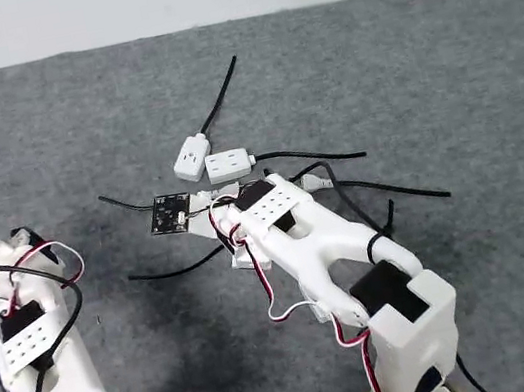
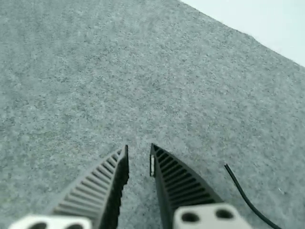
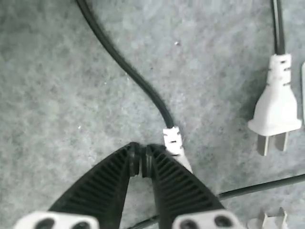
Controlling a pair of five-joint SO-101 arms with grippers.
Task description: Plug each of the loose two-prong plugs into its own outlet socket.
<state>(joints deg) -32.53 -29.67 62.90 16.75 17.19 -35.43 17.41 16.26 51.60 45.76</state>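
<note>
Grey felt (image 2: 71,71) underfoot. My right gripper (image 3: 142,160) is pinched closed and empty, just beside one white plug (image 3: 174,142), probably lining up a grasp. Outlets (image 1: 229,164) lie beyond. My left gripper (image 2: 139,160), narrowly parted, is parked clear.

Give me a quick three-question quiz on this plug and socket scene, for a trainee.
1. True or false: the left end effector holds a plug.
2. In the right wrist view, the white two-prong plug with bare prongs is: A) pushed into a socket, B) lying loose on the grey mat, C) gripped by an end effector.
3. Fill in: that plug's cable is ___ in colour.

Key: 1 false; 2 B; 3 black.
</note>
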